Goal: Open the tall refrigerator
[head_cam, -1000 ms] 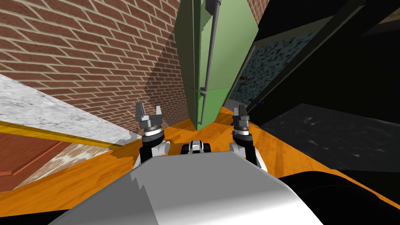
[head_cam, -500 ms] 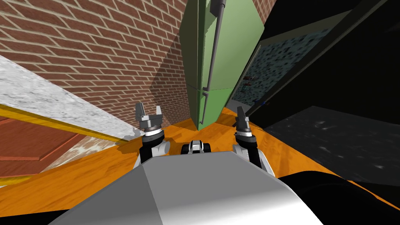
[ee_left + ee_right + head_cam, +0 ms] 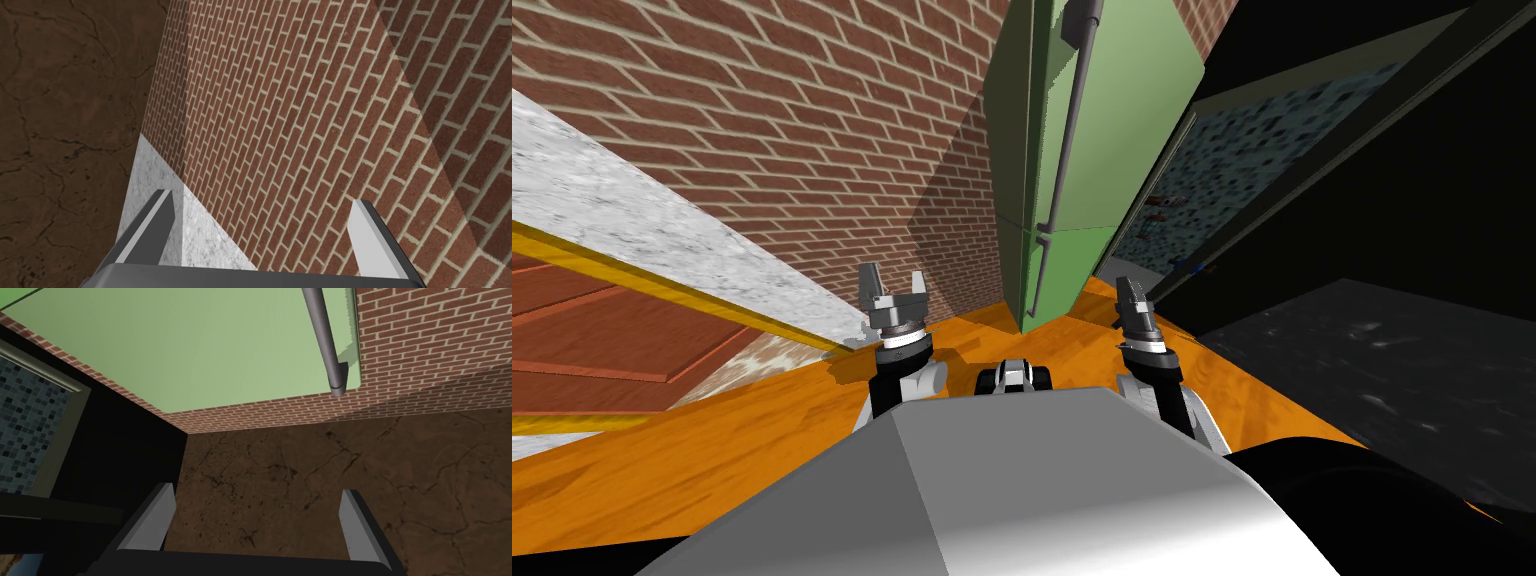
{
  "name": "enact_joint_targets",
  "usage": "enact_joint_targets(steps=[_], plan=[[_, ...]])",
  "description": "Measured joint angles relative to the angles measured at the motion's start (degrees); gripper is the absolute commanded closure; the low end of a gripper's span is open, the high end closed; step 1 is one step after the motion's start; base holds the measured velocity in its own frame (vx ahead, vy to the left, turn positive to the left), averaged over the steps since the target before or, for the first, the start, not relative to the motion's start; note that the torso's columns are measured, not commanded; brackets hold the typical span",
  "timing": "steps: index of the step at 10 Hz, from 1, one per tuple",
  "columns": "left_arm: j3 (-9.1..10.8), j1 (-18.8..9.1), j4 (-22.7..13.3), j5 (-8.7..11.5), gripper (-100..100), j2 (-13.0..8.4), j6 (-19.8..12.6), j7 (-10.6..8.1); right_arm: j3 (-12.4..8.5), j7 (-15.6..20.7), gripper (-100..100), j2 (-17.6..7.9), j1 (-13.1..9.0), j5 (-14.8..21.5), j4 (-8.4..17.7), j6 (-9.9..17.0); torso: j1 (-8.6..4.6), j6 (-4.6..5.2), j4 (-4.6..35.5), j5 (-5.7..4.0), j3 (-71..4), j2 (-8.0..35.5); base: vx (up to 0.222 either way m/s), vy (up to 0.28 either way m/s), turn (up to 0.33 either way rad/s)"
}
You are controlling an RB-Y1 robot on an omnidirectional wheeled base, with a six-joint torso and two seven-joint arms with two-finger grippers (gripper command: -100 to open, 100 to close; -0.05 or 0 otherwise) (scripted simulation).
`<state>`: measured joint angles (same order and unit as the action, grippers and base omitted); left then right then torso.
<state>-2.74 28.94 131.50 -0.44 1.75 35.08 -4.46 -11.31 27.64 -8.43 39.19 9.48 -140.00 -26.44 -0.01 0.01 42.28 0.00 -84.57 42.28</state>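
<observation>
Green refrigerator stands upright against the brick wall, ahead of the robot and slightly to its right; the upper and lower doors both appear flush with the cabinet, so the opening is judged not yet begun. A grey bar handle runs down the upper door near the edge closest to the wall. The right gripper hangs low over the orange floor, well apart from the handle; its fingers are spread and hold nothing; its wrist view looks up the door face to the handle's end. The left gripper faces the wall near a pale stone wall section; its fingers are likewise spread and empty. Remaining steps: approach; reach the handle; clamp; pull.
</observation>
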Motion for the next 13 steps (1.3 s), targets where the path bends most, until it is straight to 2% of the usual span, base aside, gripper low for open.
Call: enact_joint_targets(steps=[8,11,13], plan=[[0.0,0.0,0.0,0.0,0,0.0,0.0,0.0,-4.91,12.04,-100,-0.25,3.51,4.52,-0.72,1.35,0.01,0.0,-0.01,0.0,-0.01,-0.02,-0.016,-0.001,0.085],[0.0,0.0,0.0,0.0,0,0.0,0.0,0.0,-7.59,16.79,-100,-0.36,5.42,6.79,-0.99,1.94,0.02,-0.03,0.0,0.01,0.0,0.01,-0.011,0.003,0.129],[0.0,0.01,0.0,0.0,0,0.0,0.0,0.0,-8.28,19.65,-100,-0.41,5.91,7.55,-1.21,2.37,0.0,0.0,0.0,0.0,-0.01,-0.01,-0.003,0.004,0.077]])
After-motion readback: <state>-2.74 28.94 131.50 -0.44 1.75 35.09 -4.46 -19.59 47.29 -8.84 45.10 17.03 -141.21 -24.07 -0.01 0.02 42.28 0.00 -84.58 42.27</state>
